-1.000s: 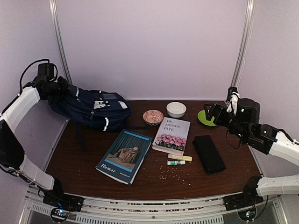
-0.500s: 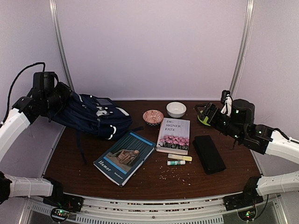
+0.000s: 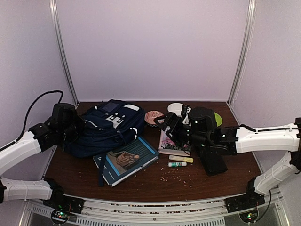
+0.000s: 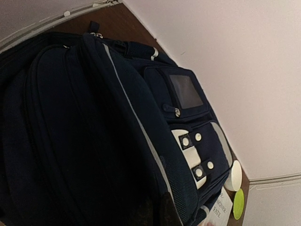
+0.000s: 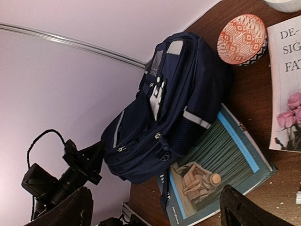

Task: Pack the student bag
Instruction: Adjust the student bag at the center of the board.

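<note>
Wooden table [image 3: 221,184], one student bag [image 3: 106,127], two books [image 3: 127,160] [image 5: 288,80]

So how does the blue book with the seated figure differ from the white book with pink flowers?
The blue book has a seated figure on its cover; the white book shows pink flowers under black lettering. The navy fabric backpack overlaps the blue book's far edge; the white book lies clear of it. Both lie closed, cover up, on the brown wooden table.
</note>
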Robot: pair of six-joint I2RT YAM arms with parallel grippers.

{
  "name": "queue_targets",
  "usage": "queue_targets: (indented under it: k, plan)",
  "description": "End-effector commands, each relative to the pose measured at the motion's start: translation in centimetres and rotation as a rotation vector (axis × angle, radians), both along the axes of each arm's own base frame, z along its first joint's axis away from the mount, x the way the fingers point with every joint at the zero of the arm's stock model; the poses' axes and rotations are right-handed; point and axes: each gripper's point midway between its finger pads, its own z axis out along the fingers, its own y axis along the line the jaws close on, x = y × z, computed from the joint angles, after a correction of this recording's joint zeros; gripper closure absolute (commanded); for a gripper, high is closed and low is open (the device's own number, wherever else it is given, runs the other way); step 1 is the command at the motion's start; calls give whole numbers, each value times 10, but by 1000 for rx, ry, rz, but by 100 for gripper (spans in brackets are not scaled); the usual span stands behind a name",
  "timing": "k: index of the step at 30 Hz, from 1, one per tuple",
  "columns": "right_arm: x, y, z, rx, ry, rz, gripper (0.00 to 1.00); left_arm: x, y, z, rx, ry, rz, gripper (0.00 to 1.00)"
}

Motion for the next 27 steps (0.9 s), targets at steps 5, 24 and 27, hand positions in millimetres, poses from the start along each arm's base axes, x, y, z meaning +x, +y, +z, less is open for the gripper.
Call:
queue_targets:
  k: [5, 24, 27]
  plan:
    - [0, 40, 7, 75, 31, 31, 6, -16, -18, 4, -1, -49, -146, 79]
    - [32, 111, -43, -18, 98, 37, 14, -94, 51, 31, 337, -61, -199, 21]
    - [39, 127, -55, -45, 117, 39, 16, -105, 60, 28, 371, -79, -207, 22]
